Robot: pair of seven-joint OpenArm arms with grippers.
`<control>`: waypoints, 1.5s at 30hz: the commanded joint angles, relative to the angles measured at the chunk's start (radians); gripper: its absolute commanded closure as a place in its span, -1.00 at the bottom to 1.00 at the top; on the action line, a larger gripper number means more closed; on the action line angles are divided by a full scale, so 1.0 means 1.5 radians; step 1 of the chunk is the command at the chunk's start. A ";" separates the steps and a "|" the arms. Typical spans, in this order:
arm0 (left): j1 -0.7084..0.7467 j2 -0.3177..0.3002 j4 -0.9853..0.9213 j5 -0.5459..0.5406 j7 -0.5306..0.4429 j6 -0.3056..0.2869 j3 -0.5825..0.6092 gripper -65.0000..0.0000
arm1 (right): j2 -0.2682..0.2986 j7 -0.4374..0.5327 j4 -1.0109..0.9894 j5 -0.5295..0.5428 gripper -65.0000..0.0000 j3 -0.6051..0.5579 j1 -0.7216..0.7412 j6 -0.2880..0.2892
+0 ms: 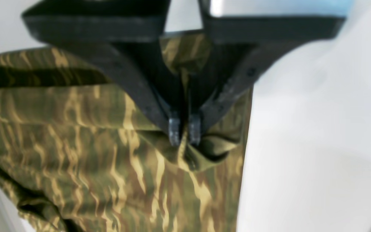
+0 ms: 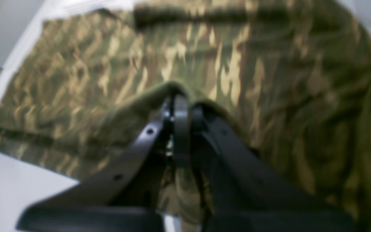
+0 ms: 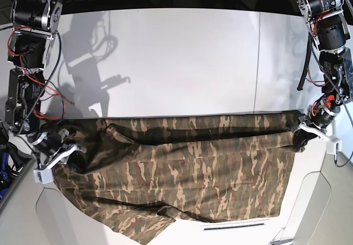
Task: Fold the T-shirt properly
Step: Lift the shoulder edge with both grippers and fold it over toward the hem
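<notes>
Camouflage cloth T-shirt [image 3: 187, 173] spread across white table [image 3: 182, 63].
Left tool [image 1: 184, 132] and right tool [image 2: 181, 108] each clench an opposite shirt edge.

Robotics lab: bare white table [image 3: 176, 63], exposed red wiring [image 3: 33, 90] on arms, cable clutter behind.

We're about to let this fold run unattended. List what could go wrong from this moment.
1. The left gripper pinches only a small bunch of the T-shirt between its fingers; the cloth may slip out under tension.
2. The near hem rests on the table, but the shirt could land crumpled if released.
3. The right gripper grips a rumpled edge, and the creases there may get folded in.
</notes>
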 commanded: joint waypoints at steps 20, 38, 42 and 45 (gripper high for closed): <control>-0.021 -0.021 0.021 -0.039 0.047 0.017 -0.015 -0.12 | 0.064 0.031 -0.011 -0.055 0.31 0.024 0.019 -0.004; 0.046 -0.026 0.021 -0.037 0.057 0.033 -0.073 -0.38 | 0.074 -0.021 -0.004 -0.007 -0.35 0.155 -0.059 -0.022; 0.050 -0.020 0.021 -0.024 0.054 0.032 -0.073 -0.38 | 0.071 0.035 -0.005 -0.008 -0.35 0.153 -0.094 -0.037; 0.055 -0.007 0.021 -0.015 0.051 0.033 -0.073 -0.38 | 0.065 0.052 -0.013 -0.012 -0.35 0.151 -0.110 -0.055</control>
